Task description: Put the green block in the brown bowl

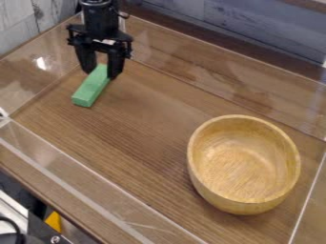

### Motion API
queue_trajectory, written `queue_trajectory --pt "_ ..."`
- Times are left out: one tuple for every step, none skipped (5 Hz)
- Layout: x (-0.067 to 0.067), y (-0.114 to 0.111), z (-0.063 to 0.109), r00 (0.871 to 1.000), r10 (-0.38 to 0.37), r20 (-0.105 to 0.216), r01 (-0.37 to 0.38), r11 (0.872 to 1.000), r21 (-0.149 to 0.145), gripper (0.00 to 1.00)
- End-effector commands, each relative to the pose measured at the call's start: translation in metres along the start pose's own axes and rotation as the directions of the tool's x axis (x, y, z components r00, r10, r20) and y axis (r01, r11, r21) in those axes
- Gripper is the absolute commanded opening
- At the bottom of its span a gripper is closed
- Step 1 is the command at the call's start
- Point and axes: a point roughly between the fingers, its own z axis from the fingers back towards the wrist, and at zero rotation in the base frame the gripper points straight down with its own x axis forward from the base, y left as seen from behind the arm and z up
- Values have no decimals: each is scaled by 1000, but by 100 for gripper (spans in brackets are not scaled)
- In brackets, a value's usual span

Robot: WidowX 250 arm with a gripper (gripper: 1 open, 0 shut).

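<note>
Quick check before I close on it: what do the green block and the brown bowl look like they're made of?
Green block: solid bright green with a flat, matte surface and no grain showing; painted wood or plastic, the view can't settle which. Brown bowl: looks like wood, light brown with grain lines visible inside the hollow and along the thick rim, with a smooth, low-sheen finish.
</note>
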Motion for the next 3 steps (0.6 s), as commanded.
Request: queue_trajectory --pt "5 -3 6 999 -18 31 18 1000 18 0" --pt "7 5 14 996 -88 24 88 996 16 0" --pt "7 5 33 986 -166 20 166 986 0 0"
